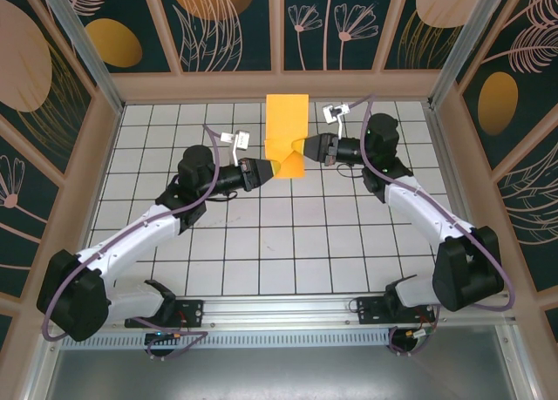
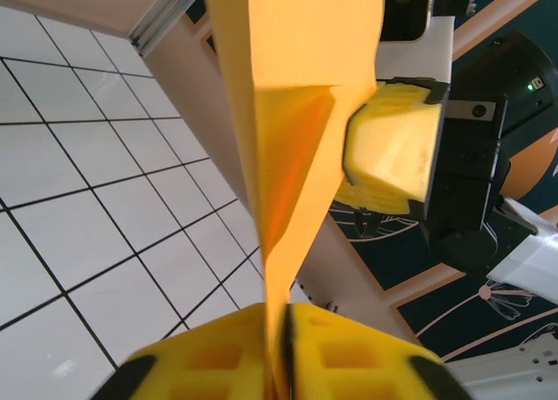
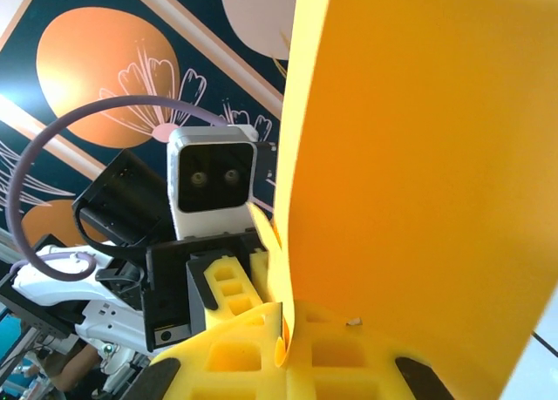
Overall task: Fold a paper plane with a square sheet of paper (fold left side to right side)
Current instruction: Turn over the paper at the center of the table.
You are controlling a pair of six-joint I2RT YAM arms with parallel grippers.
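Note:
The orange-yellow paper [image 1: 286, 125] is folded lengthwise into a narrow strip and held up off the table at the back centre. Its near end is a straight edge, with a slanting fold above it. My left gripper [image 1: 269, 169] is shut on the lower left flap of the paper [image 2: 296, 156], whose edge runs down between the yellow pads [image 2: 209, 361]. My right gripper [image 1: 304, 147] is shut on the paper [image 3: 418, 156] from the right side; the broad sheet rises from between its pads [image 3: 235, 352]. Each wrist view shows the other gripper across the paper.
White grid-tiled table [image 1: 288, 234] is ringed by a wooden frame [image 1: 270, 84] and dark patterned walls. Both arms reach in towards the middle back. The right arm's fingers [image 2: 392, 147] press close beside the fold. The left arm's camera housing [image 3: 214, 178] faces the right wrist.

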